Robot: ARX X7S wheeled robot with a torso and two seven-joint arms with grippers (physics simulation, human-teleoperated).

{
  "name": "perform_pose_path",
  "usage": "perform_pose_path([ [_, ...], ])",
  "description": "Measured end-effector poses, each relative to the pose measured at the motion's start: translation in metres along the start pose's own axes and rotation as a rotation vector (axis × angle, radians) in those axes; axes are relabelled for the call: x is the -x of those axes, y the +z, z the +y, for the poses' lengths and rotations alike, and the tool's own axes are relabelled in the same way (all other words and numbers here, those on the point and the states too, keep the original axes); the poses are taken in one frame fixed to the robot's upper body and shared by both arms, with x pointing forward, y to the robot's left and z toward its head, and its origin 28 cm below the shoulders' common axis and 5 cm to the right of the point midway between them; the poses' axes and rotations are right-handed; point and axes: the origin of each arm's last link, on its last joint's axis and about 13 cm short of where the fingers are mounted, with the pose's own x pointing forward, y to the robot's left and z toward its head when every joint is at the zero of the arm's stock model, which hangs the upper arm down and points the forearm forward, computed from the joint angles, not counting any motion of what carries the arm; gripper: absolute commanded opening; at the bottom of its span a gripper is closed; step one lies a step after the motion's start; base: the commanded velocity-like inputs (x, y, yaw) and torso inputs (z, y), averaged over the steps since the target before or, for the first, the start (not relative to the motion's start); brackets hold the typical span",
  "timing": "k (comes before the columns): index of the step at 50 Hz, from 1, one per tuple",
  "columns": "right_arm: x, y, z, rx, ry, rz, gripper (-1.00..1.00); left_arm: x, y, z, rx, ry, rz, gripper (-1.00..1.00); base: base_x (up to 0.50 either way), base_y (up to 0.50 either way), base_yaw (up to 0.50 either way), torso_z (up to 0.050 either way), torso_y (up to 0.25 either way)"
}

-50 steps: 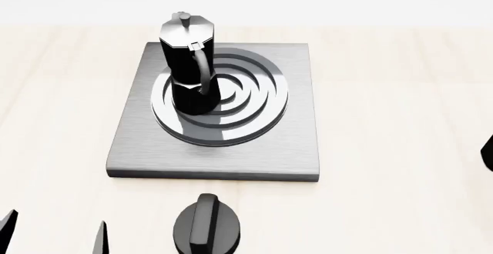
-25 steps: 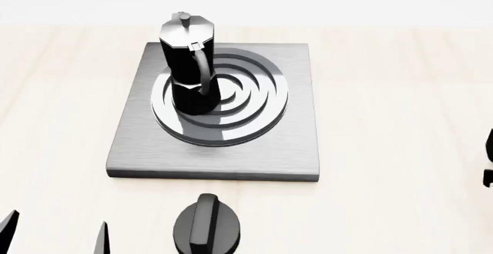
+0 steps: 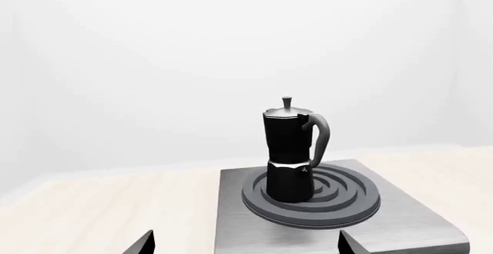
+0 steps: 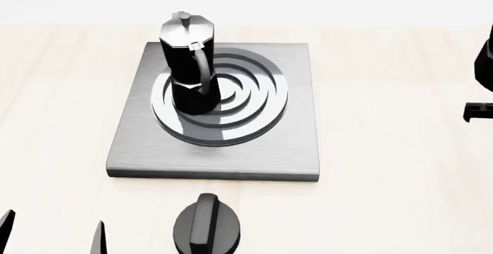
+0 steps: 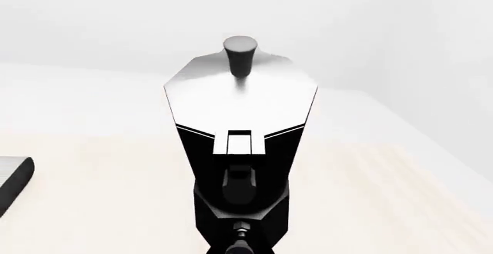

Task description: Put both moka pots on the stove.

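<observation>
**A:** ok so what's the risk from here? Nearest thing in the head view is that squat black dial knob (image 4: 206, 225), round with a ridge across the top, just in front of the stove (image 4: 138, 156). An arm swinging low across could clip it.

**B:** yeah. The left gripper (image 4: 54, 236) is down at that near edge too; only two dark fingertips show, spread apart with nothing between them. So it's empty and parked.

**A:** stove is a flat brushed dark-grey slab, and the burner (image 4: 246, 107) has raised concentric rings. First moka pot (image 4: 189, 63) is upright on the burner's left side: faceted black body, narrow waist, silver lid with a little knob.

**B:** that's my worry. The rings are ridged, so a base landing half on a ridge could rock. And the free room is on the right of the burner, so setting down too close would knock the standing pot over.

**A:** the second moka pot (image 5: 239, 150)?

**B:** off the stove, well to its right. The right wrist view looks down on its lid from close. The right gripper (image 4: 481, 92) barely shows at the frame edge, but the jaws are clamped on the pot.
</observation>
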Motion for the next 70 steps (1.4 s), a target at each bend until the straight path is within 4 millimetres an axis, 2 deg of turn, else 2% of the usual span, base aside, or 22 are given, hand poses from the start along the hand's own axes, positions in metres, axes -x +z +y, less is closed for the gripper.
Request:
perform_pose_path([
  [13, -0.011, 0.012, 0.026, 0.025, 0.105, -0.03, -1.0, 0.0, 0.0, 0.001, -0.001, 0.004, -0.001, 1.0, 0.0, 0.0, 0.0, 0.0, 0.0],
  [23, -0.028, 0.021, 0.049, 0.045, 0.18, -0.047, -1.0, 0.0, 0.0, 0.001, 0.0, 0.004, 0.0, 1.0, 0.0, 0.0, 0.0, 0.0, 0.002],
  [33, -0.041, 0.039, 0.082, 0.058, 0.273, -0.062, -1.0, 0.0, 0.0, 0.0, 0.002, 0.002, 0.0, 1.0, 0.0, 0.0, 0.0, 0.0, 0.001],
  [44, -0.047, 0.053, 0.115, 0.059, 0.401, -0.064, -1.0, 0.0, 0.0, 0.002, 0.004, 0.007, -0.001, 1.0, 0.0, 0.0, 0.0, 0.0, 0.001],
  [70, -0.046, 0.05, 0.162, 0.011, 0.556, -0.045, -1.0, 0.0, 0.0, 0.003, 0.006, 0.015, -0.004, 1.0, 0.0, 0.0, 0.0, 0.0, 0.001],
])
